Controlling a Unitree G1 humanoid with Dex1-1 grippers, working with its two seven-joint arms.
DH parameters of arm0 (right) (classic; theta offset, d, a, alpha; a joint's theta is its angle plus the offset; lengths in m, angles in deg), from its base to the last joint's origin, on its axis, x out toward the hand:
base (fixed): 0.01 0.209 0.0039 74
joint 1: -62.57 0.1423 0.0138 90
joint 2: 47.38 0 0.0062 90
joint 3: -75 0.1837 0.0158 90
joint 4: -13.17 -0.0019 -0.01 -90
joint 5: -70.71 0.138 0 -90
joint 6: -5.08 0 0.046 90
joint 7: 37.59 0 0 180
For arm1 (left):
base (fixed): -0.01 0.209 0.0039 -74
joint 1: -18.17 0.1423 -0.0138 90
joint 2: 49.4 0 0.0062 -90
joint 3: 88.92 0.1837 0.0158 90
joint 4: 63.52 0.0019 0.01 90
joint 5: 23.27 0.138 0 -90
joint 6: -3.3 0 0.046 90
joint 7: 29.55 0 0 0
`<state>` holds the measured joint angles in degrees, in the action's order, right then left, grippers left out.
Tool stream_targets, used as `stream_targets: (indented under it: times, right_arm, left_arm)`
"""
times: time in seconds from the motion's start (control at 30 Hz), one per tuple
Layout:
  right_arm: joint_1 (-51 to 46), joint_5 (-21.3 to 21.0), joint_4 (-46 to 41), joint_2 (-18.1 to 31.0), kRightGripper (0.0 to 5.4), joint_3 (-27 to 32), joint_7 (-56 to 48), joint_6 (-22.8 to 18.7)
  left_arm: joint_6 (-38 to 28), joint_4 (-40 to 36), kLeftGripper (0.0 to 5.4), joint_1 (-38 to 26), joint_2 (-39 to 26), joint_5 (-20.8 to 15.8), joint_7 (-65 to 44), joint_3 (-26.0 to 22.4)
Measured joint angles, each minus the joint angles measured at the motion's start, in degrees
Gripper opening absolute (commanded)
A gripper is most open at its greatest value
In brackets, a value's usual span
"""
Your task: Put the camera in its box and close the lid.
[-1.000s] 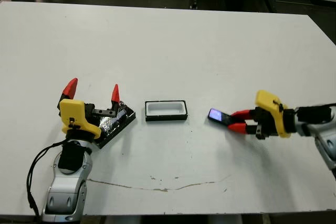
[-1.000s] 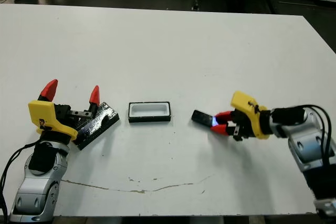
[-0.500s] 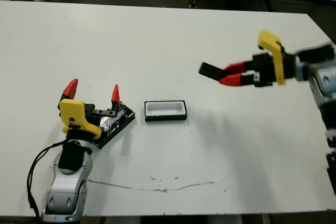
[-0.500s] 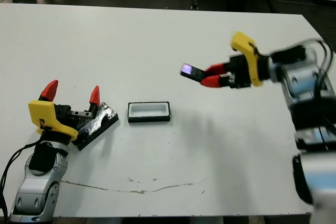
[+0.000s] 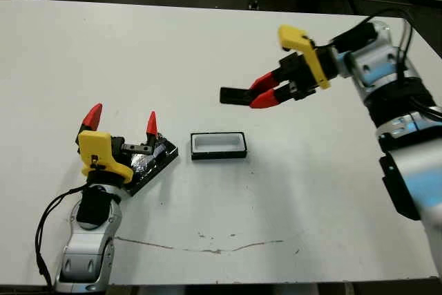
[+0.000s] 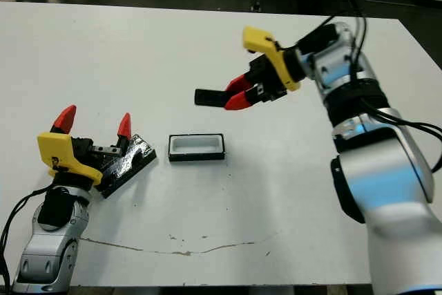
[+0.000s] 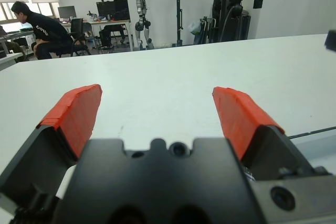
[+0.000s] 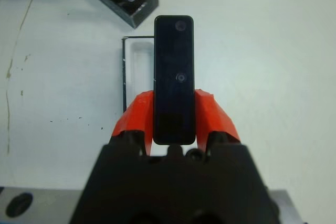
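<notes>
The right hand (image 5: 261, 96) is raised, reaching toward 9 o'clock with its fingers clamped. The left hand (image 5: 121, 121) rests low, its fingers spread, pointing toward 12 o'clock.

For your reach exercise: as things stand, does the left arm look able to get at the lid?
Probably yes. The left gripper, jaws open, stands right at the lid, which lies flat on the table with nothing on top of it.
</notes>
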<state>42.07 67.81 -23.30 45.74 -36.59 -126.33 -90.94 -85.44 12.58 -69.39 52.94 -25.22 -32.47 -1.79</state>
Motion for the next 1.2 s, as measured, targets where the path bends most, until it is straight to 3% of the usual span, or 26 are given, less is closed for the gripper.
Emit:
stream_targets:
  times: [0.27, 0.67, 1.2]
  right_arm:
    - [0.0, -3.3, -0.9, -2.2, 1.67, -1.7, -0.4, 4.7]
    - [-0.1, -6.4, -1.2, -3.8, 1.67, -3.7, -0.6, 5.0]
    - [-1.5, -11.6, -7.1, -5.3, 1.67, -7.8, 1.5, -4.4]
  left_arm:
    - [0.1, 0.0, 5.4, 0.0, 0.0, 0.5, 0.1, 0.5]
    - [0.2, -0.2, 5.4, 0.0, 0.0, 0.3, 0.2, 0.7]
    - [0.6, -0.4, 5.4, 0.0, 0.5, 0.3, 0.2, 1.0]
